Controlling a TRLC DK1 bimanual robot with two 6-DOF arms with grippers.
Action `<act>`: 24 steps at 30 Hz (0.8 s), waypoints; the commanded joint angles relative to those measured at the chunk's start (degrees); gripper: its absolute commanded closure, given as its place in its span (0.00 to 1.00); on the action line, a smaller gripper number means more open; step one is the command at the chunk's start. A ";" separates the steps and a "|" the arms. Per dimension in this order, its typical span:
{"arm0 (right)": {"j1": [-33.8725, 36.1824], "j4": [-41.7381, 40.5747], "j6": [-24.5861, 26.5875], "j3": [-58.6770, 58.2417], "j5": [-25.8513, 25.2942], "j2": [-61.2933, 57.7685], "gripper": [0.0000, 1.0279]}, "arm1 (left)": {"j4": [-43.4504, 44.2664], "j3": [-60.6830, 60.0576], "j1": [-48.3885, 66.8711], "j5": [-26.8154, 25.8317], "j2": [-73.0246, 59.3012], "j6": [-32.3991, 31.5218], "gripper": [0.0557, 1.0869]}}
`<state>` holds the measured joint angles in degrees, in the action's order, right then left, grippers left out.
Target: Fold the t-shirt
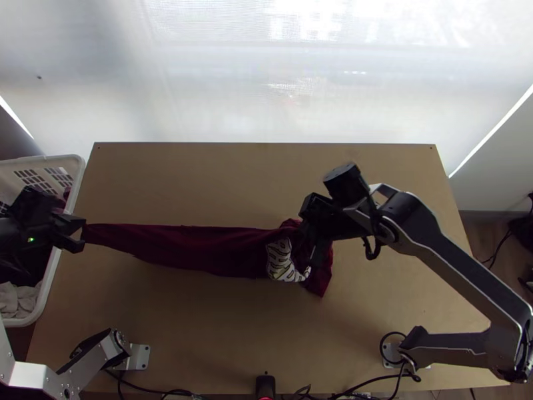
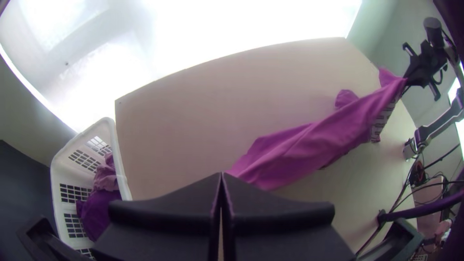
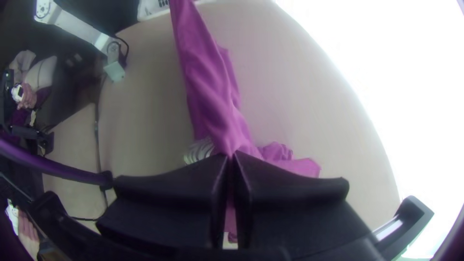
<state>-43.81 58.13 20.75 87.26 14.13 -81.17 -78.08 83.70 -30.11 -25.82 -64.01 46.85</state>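
- The dark red cloth t-shirt [image 1: 193,250] runs as a long, narrow, gathered strip from the left of the top view to just right of its middle, drawn out between the two arms, with a bunched, crumpled mass at its right end.
- It looks light, soft and limp, neither fragile nor likely to be slippery; it should sag between holds and crease easily, so gentle tension will probably serve better than force.
- The white patterned patch [image 1: 280,260] shows near the bunched end and may bend a little more stiffly than the plain cloth.
- The left gripper [image 2: 222,175], at the left of the top view, has its jaws closed on the strip's narrow tip.
- The right gripper [image 3: 231,155], right of centre in the top view, has its jaws closed on gathered cloth beside the patch; which part of the garment that is, I cannot tell.
- Shoulder seams or hem corners would likely be the best holds, since a mid-cloth pinch tends to keep it roped.
- Beneath lies the light wooden table [image 1: 200,327]; at the frame's left edge stands the white plastic basket [image 1: 78,175], holding other cloths [image 2: 99,208].
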 commanded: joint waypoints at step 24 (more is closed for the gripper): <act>14.02 19.22 -9.94 43.52 -8.24 2.42 0.97 | -2.07 47.17 4.62 -9.51 -12.90 -24.70 0.97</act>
<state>-31.92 73.43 13.10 124.20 6.00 -77.93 -80.34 124.66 -27.64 -34.59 -77.36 23.16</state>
